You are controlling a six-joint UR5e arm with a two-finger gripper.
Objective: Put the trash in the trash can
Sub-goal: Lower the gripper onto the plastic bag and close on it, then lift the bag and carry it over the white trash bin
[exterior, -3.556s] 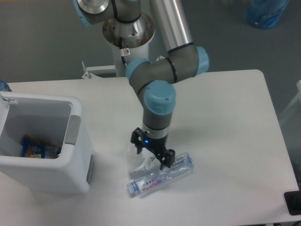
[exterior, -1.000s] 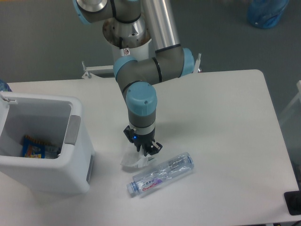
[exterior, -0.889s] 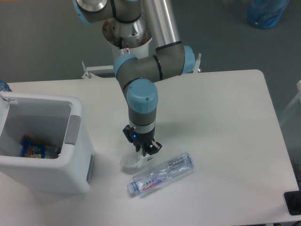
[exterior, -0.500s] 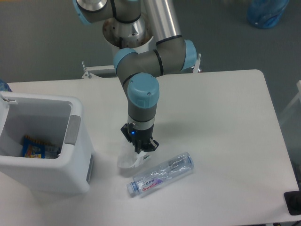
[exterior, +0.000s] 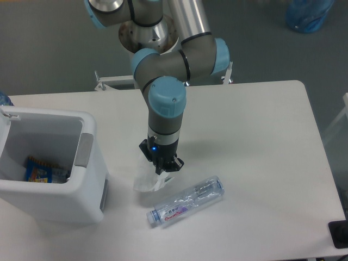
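My gripper (exterior: 162, 167) points down over the table, shut on the crumpled clear plastic wrapper (exterior: 147, 179), which hangs from its fingers just left of and below them, a little above the tabletop. The clear plastic bottle (exterior: 186, 201) with a white-and-purple label lies on its side on the table, below and right of the gripper, apart from it. The white trash can (exterior: 90, 179) stands at the left edge, open at the top, with a colourful packet (exterior: 38, 173) lying inside.
The arm's base column (exterior: 149, 41) rises behind the table at the back middle. A blue bag (exterior: 308, 14) lies on the floor at the top right. A dark object (exterior: 340, 234) shows at the table's lower right corner.
The gripper has closed on the wrapper beside the bottle, lifted it slightly and drifted a little left. The bottle stays where it lay.
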